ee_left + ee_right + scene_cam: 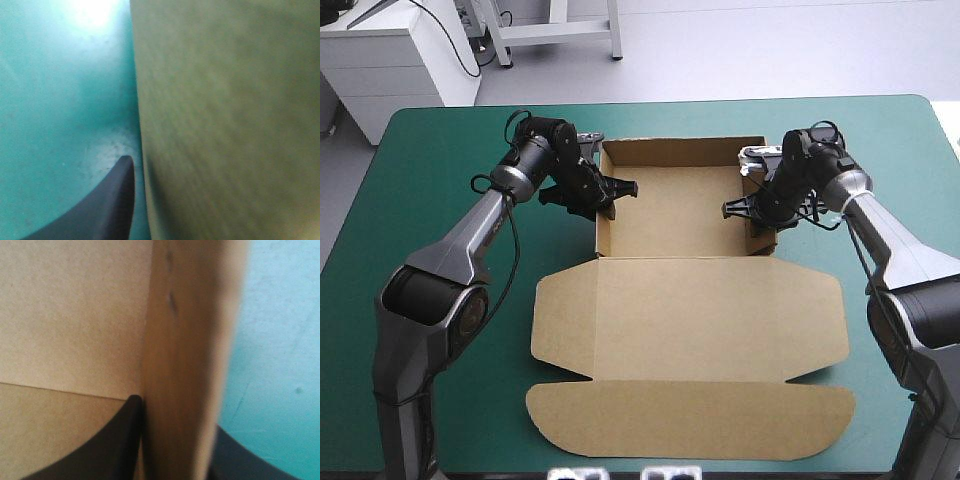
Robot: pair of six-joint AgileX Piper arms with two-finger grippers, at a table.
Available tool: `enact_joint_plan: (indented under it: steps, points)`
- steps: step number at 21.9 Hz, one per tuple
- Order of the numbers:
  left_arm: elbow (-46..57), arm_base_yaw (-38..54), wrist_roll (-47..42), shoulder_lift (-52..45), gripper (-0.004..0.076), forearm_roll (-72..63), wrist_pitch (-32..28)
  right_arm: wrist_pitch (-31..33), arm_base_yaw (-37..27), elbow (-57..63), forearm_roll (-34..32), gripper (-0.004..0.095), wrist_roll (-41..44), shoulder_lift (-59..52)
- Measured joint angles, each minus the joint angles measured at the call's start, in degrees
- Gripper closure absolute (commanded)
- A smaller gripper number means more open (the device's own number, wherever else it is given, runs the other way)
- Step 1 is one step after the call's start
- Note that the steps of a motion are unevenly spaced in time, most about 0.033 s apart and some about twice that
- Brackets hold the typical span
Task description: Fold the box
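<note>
From above: the brown box [690,310] sits mid-table on the teal-green cover [420,160]. Its far half is already an open tray with the walls up. The lid and its flaps lie flat toward the near edge. The left gripper [604,196] is at the tray's left wall and the right gripper [761,212] is at the right wall, so one arm on each side.

Left wrist cam: brown board fills most of the frame, standing up right beside one black finger [114,202], which is on the outside over the cover. The other finger is hidden behind the board. It looks like the gripper is pinching that wall, though I'm going off one finger plus the overhead shot.

Right wrist cam is clearer. The side wall runs straight up between the two fingers. One finger [117,442] is inside the tray over the floor near the lid's fold, and the other is outside over the cover. They're opening with the wall still between them.
</note>
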Motion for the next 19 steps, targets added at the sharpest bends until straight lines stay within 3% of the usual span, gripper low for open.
enact_joint_plan:
  steps: [1,2,4,6,19]
  points:
    - [0.0,0.0,1.2,0.0,0.0545,-0.3,-0.1,0.2,0.0,0.0,-0.1,0.0203,0.0,0.2]
    - [0.0,0.0,1.5,0.0,0.0447,-0.3,-0.1,0.4,0.0,0.0,-0.5,0.0095,0.0,0.2]
    - [0.0,0.0,2.6,-0.1,0.0318,1.0,-0.4,0.4,-0.5,0.0,-1.7,0.0062,0.0,0.2]
    - [0.3,0.0,3.9,-0.1,0.0249,3.1,-0.1,0.2,-0.6,0.0,-1.3,0.0068,0.0,0.2]
    - [-2.0,-0.1,5.6,-0.1,0.0243,5.5,1.0,-1.1,-0.1,-1.2,2.2,0.0068,-0.3,0.4]
